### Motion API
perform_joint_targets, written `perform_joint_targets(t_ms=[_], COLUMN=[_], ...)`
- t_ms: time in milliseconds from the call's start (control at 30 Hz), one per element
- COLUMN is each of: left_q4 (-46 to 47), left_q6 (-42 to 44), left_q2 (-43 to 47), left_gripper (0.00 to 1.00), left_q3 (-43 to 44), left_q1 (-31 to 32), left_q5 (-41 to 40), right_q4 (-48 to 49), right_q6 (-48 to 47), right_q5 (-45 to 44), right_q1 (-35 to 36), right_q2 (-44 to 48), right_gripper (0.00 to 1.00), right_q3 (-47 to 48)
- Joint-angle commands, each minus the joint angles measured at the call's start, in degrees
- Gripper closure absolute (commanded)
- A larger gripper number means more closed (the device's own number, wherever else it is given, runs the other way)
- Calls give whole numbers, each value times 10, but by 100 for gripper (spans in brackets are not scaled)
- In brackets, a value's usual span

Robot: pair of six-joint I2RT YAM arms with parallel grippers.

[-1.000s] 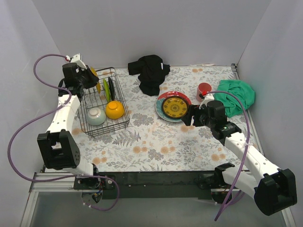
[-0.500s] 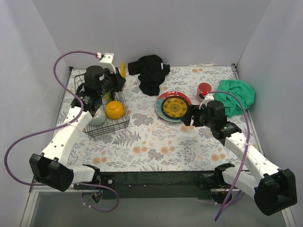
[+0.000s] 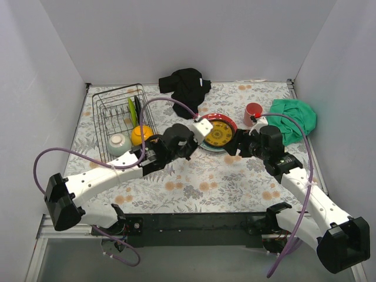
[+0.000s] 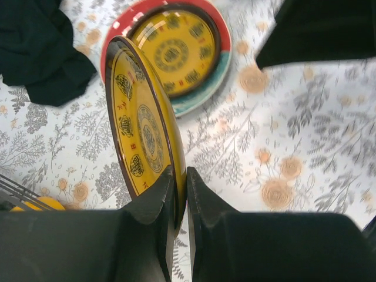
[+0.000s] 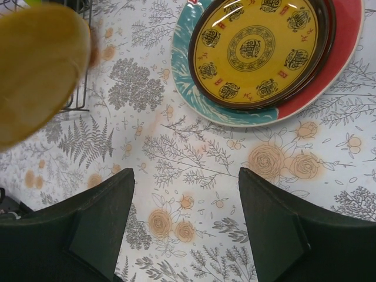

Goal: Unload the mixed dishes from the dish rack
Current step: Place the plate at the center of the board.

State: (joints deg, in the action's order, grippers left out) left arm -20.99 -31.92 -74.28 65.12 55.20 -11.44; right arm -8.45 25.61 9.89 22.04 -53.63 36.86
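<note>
My left gripper (image 4: 179,176) is shut on the rim of a yellow patterned plate (image 4: 144,129), held on edge above the table beside the red-rimmed plate (image 3: 228,119). A second yellow plate (image 3: 218,134) lies on the red-rimmed one. My right gripper (image 5: 185,176) is open and empty, just right of that stack (image 5: 255,50). The held plate shows blurred at the upper left of the right wrist view (image 5: 35,70). The dish rack (image 3: 106,111) holds a green plate (image 3: 131,111), a black plate (image 3: 137,108), a white bowl (image 3: 119,143) and an orange bowl (image 3: 141,135). No dark blue mug is in view.
A pink-red cup (image 3: 254,111) stands on the table right of the plates, with a green cloth (image 3: 295,120) beyond it. A black cloth (image 3: 185,89) lies at the back centre. My left arm (image 3: 117,173) stretches across the table in front of the rack.
My left gripper has lifted the yellow plate out of the rack and swung it right, to beside the red-rimmed plate. The right arm has barely moved.
</note>
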Motion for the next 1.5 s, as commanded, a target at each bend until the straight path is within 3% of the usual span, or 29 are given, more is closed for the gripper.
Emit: perform_joint_targets(t_ms=[0, 400, 867, 967, 1067, 1133, 1167, 1233, 1267, 1400, 1433, 1467], left_q4=[17, 92, 177, 184, 188, 191, 192, 196, 196, 198, 199, 200], left_q6=[81, 162, 240, 240, 239, 238, 237, 230, 223, 208, 203, 201], left_q2=[-12, -117, -181, -182, -181, -183, -183, -182, -181, -170, -163, -158], left_gripper=[100, 100, 100, 100, 100, 100, 98, 94, 92, 75, 66, 44], left_q3=[-32, -57, -41, -45, -51, -53, -55, -57, -57, -61, -62, -63], left_q1=[74, 201, 236, 241, 242, 242, 242, 242, 242, 242, 242, 240], left_q5=[-117, -241, -285, -285, -282, -282, -283, -283, -283, -282, -282, -279], right_q4=[26, -1, -32, -31, -20, -14, -14, -11, -11, -11, -11, -11], right_q6=[37, 78, 57, 54, 55, 57, 57, 57, 55, 52, 52, 51], right_q5=[26, 47, 95, 102, 120, 121, 117, 112, 100, 76, 73, 69], right_q1=[-2, -10, -10, -11, -10, -10, -10, -10, -10, -12, -14, -15], right_q2=[16, 11, -80, -97, -108, -109, -110, -106, -105, -102, -104, -105], right_gripper=[21, 22, 26, 32, 46, 64, 76, 84, 93, 99, 99, 99], right_q3=[25, 55, 45, 42, 37, 36, 37, 39, 41, 55, 58, 64])
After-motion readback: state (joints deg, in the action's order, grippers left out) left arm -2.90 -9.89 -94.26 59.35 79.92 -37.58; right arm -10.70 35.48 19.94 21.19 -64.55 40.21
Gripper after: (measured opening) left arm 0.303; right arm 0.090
